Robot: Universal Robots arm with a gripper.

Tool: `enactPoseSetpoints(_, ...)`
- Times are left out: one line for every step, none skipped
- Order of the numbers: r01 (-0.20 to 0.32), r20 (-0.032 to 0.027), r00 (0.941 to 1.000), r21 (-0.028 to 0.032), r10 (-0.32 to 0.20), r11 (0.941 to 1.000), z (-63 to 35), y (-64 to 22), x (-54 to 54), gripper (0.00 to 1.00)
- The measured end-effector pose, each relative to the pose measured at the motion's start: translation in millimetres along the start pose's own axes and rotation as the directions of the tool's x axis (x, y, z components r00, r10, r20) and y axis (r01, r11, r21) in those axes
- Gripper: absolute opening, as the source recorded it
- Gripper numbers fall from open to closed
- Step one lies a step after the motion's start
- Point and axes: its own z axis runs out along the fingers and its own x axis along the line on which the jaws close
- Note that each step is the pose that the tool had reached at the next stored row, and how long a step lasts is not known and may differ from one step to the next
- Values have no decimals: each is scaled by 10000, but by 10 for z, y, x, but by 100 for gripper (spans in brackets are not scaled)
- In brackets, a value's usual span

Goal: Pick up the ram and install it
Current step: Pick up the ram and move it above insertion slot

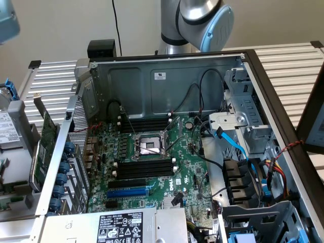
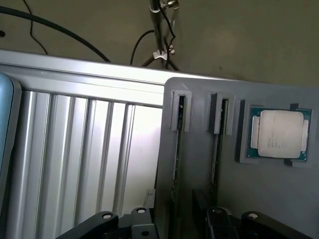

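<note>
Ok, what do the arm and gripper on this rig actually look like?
The arm is a silver-grey metal tube with rounded joints, and the joint seen in the exterior view wears a light blue round cap. The gripper is black: its fingers are matte, angular pieces with small silver screw heads set in them. I can make out no markings on either.

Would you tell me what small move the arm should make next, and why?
Probably a short, straight descent toward the tray. The open gripper hovers over it holding nothing. The ram farther from the CPU stands on edge in the tray, roughly under the gripper's middle. Lowering should bring the jaws to either side of that stick.
</note>
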Motion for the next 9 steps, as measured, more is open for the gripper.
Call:
enactPoseSetpoints(2,0,10000,-1,-2,10000,18,0,0,42)
enactPoseSetpoints(3,0,10000,-1,-3,10000,36,0,-1,42)
enactPoseSetpoints(3,0,10000,0,-3,10000,54,0,-1,42)
enactPoseSetpoints(4,0,10000,0,-4,10000,70,0,-2,42)
enactPoseSetpoints(5,0,10000,-1,-5,10000,84,-1,-2,42)
enactPoseSetpoints(6,0,10000,-1,-6,10000,101,0,-3,42)
enactPoseSetpoints(5,-1,10000,-1,-5,10000,120,0,-3,42)
enactPoseSetpoints(6,0,10000,0,-6,10000,136,0,-4,42)
enactPoseSetpoints(6,0,10000,0,-6,10000,144,0,-4,42)
